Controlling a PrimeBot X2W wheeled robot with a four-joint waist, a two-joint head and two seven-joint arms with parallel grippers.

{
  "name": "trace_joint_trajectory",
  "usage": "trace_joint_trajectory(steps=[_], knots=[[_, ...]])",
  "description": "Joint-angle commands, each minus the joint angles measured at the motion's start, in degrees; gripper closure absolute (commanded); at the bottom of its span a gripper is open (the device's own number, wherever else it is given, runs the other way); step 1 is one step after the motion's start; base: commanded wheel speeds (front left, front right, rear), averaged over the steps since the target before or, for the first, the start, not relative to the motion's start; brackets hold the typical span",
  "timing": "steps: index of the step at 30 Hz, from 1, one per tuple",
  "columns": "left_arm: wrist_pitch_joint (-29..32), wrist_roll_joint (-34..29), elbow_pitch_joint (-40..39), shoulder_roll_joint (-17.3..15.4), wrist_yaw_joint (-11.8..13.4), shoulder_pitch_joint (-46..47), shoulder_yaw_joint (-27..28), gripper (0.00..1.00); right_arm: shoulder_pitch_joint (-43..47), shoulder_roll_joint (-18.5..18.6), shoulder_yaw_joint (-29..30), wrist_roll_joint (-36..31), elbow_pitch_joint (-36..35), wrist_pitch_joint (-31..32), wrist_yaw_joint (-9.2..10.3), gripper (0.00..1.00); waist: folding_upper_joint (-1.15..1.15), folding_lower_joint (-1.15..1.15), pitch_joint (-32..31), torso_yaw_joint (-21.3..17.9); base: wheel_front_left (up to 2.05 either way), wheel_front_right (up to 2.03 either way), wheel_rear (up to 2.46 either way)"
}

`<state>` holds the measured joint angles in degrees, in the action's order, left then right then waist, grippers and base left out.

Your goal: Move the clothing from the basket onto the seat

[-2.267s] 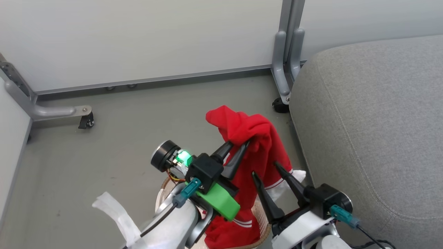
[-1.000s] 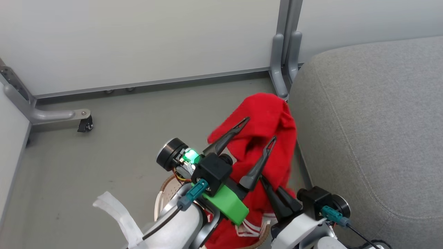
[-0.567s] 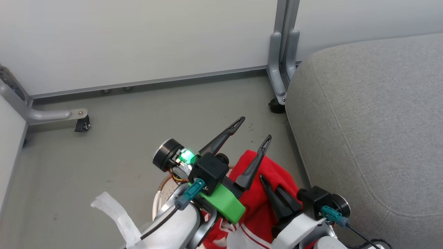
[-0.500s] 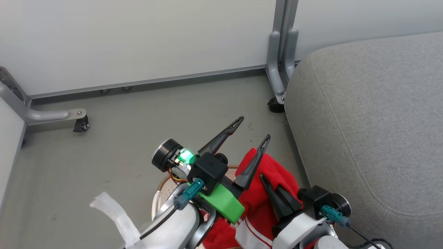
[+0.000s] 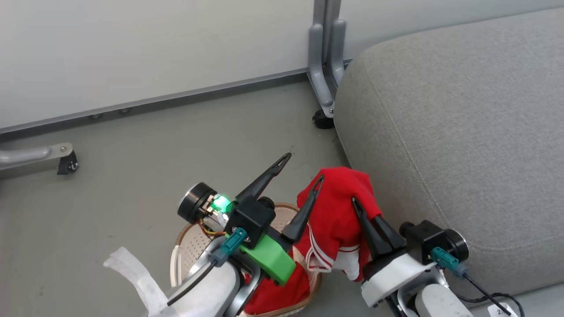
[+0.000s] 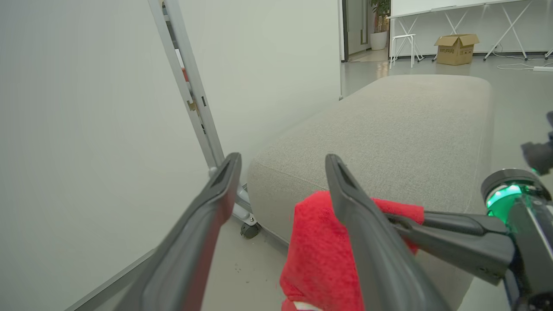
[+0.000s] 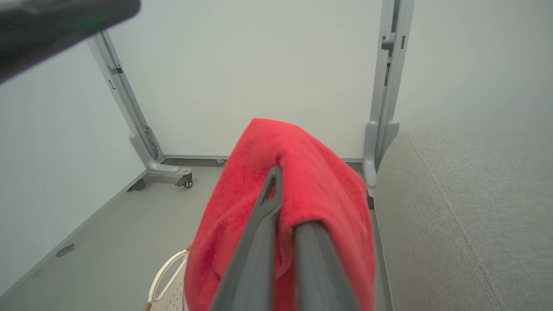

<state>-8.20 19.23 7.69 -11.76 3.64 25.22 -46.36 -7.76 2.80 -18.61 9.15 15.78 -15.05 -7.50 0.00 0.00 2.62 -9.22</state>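
The red clothing [image 5: 339, 211] with white stripe trim hangs from my right gripper [image 5: 356, 203], which is shut on its top fold just left of the grey seat [image 5: 440, 110]. My left gripper [image 5: 304, 167] stands open beside it, its nearer finger touching the cloth. More red fabric [image 5: 273, 295] lies in the cream perforated basket [image 5: 189, 246] below my arms. In the left wrist view the open left gripper [image 6: 283, 164] frames the clothing [image 6: 319, 255] and the seat [image 6: 389, 129]. In the right wrist view the right gripper [image 7: 285, 207] pinches the clothing [image 7: 311, 172]; the basket handle [image 7: 166, 272] is at the bottom and the seat [image 7: 466, 216] at right.
White partition panels stand behind on grey metal legs with castors [image 5: 324, 119], one right at the seat's corner and another [image 5: 66, 163] at far left. Grey floor lies between them. A cardboard box [image 6: 456, 43] sits far beyond the seat.
The clothing was released by my left gripper and now hangs from the shut right gripper, which has lifted it toward the seat. The head camera has turned right.
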Motion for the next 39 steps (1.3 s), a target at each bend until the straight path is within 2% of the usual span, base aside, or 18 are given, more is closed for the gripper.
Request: trace_joint_trajectory(steps=[1, 9, 15, 22, 27, 31, 33, 39], knots=[[-0.07, -0.04, 0.15, -0.97, 0.64, -0.45, 0.30, 0.00, -0.71, 0.17, 0.59, -0.68, -1.06, -0.20, 0.02, 1.00, 0.00, 0.00, 2.64, -3.27, 0.00, 0.00, 0.00], [-0.02, -0.70, -0.83, -5.10, 1.84, -0.52, 2.11, 0.00, 0.03, 0.14, 3.70, -1.87, -7.19, -0.20, 0.02, 1.00, 0.00, 0.00, 8.61, -11.25, 0.00, 0.00, 0.00], [1.03, -1.06, -2.28, -7.32, 2.46, 0.56, 2.96, 0.00, 0.29, 0.10, 5.32, -2.54, -10.72, -0.20, 0.01, 1.00, 0.00, 0.00, 13.19, -15.05, 0.00, 0.00, 0.00], [3.01, -2.19, -4.51, -8.54, 1.61, 2.83, 2.09, 0.00, -2.85, 0.08, 7.70, -2.65, -14.42, -0.20, 0.02, 1.00, 0.00, 0.00, 19.10, -15.70, 0.00, 0.00, 0.00], [5.33, -3.20, -7.41, -8.51, 0.28, 5.93, 1.01, 0.00, -11.11, 0.53, 12.46, -7.06, -18.29, -0.20, 0.03, 1.00, 0.00, 0.00, 25.28, -13.57, 0.00, 0.00, 0.00], [7.30, -4.45, -10.06, -9.51, -0.67, 8.76, 0.59, 0.00, -20.76, 4.93, 17.12, -7.59, -20.97, -0.20, 0.03, 1.00, 0.00, 0.00, 30.79, -11.45, 0.00, 0.00, 0.00], [8.33, -4.79, -11.25, -10.28, -0.96, 9.85, 0.58, 0.00, -26.19, 8.69, 18.99, -7.39, -20.84, -0.20, 0.03, 1.00, 0.00, 0.00, 33.36, -10.58, 0.00, 0.00, 0.00], [10.50, -5.88, -14.46, -12.52, -1.32, 11.70, 1.03, 0.00, -40.82, 18.99, 25.00, -6.16, -15.95, -0.20, 0.04, 1.00, 0.00, 0.00, 39.56, -8.77, 0.00, 0.00, 0.00]])
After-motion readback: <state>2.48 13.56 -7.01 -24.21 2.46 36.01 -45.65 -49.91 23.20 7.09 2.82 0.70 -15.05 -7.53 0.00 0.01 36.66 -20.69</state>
